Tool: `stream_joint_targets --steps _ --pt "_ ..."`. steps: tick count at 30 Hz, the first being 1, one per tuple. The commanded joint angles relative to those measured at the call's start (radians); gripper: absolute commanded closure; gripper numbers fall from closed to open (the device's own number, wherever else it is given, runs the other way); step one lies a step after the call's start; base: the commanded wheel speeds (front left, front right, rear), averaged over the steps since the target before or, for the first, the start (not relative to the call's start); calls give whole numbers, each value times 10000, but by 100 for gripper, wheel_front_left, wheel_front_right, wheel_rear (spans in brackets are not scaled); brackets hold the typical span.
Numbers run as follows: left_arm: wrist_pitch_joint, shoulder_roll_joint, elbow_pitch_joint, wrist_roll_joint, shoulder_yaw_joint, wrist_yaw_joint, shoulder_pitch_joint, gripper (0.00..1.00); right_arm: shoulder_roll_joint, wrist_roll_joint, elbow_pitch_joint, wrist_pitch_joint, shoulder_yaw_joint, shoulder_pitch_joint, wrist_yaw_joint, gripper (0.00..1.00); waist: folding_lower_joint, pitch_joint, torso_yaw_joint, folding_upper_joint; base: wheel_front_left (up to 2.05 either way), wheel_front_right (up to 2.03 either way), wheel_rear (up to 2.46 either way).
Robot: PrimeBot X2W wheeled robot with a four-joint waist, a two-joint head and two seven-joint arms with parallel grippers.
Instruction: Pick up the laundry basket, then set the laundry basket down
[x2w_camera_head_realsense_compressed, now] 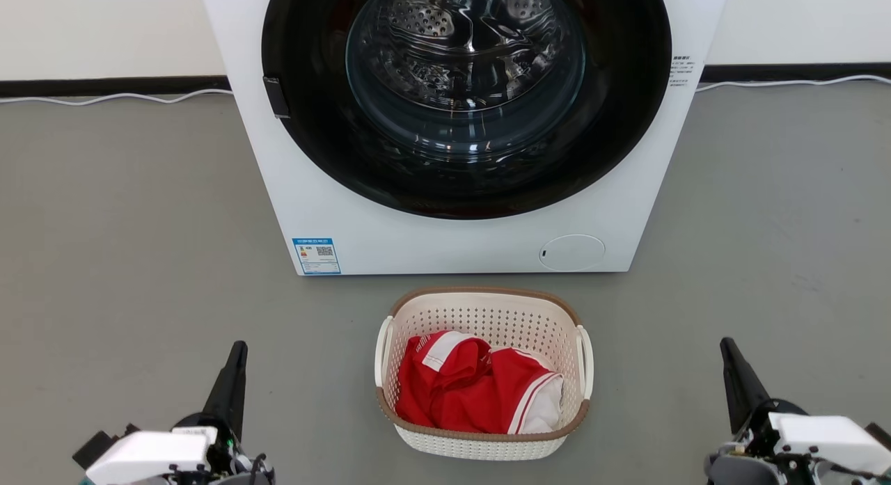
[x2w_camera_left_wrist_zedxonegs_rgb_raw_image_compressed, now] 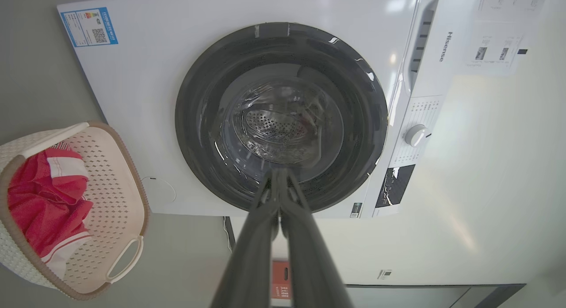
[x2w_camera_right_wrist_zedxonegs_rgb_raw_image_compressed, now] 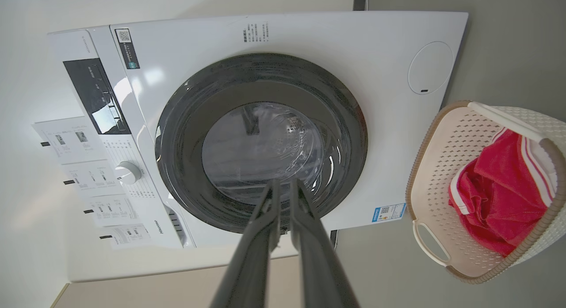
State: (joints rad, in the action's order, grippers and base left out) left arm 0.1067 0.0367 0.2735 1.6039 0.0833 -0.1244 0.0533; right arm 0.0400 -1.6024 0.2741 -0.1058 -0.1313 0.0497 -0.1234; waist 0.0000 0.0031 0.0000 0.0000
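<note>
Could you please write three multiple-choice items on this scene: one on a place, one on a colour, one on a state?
1. Where is the laundry basket?
A. On the floor, in front of the washer
B. On top of the washer
C. Held in the air

2. What colour is most of the garment in the basket?
A. Blue
B. Red
C. Green

3. How are the left gripper and right gripper?
A. Both gripping the handles
B. Both open
C. Both shut, holding nothing

Answers: 1 A, it rests on the grey floor just before the washer's front; 2 B, the cloth is red with white stripes; 3 C, each pair of fingers is closed and apart from the basket, one on each side.
</note>
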Motion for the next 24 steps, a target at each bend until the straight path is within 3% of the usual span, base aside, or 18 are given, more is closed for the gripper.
stream_joint_targets --steps 1,8,12,16,24 --pt "-10 -10 47 -2 -2 2 -22 0 -4 4 32 1 8 -52 0 0 0 0 0 0 0 0 0" --pt "-96 -72 417 -13 -68 10 -339 0 -99 14 352 79 94 -344 6 0 3 19 -1 0 0 0 0" --pt "-213 -65 353 -32 -125 7 -361 0 -92 86 280 198 186 -360 3 0 23 -11 -6 0 0 0 0" --pt "-331 -59 289 -87 -171 5 -392 0 -86 229 211 316 255 -385 1 0 3 3 -11 0 0 0 0" --pt "-565 -45 282 -530 -191 0 -388 0 -73 903 120 550 336 -378 -4 0 1 8 -5 0 0 0 0"
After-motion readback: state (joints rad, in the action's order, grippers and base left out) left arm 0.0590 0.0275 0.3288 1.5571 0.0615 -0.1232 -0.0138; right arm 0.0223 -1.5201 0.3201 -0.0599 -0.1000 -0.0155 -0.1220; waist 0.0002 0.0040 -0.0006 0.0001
